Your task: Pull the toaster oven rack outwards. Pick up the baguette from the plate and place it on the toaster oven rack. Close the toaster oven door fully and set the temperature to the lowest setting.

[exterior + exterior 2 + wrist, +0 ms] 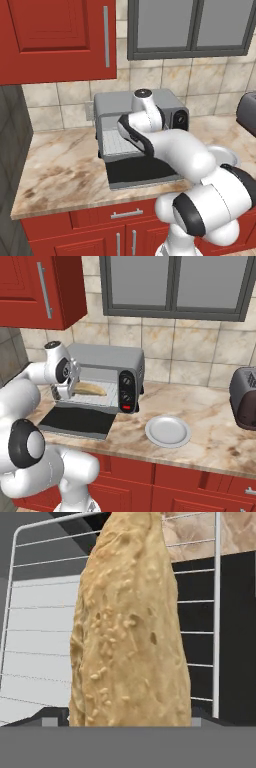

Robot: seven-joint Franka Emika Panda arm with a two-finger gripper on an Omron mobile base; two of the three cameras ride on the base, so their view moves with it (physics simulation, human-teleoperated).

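arm: reaches forward over the toaster oven door (75, 421), hand at the oven mouth
gripper (64, 392): whether it grips the baguette (130, 627) cannot be told
baguette: lies on the toaster oven rack (92, 398)

Baguette (90, 389) lies on the rack (98, 399); plate (168, 431) right of oven (107, 376).

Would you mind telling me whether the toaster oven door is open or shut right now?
Open: the toaster oven door lies flat on the counter, baring the baguette on the toaster oven rack.
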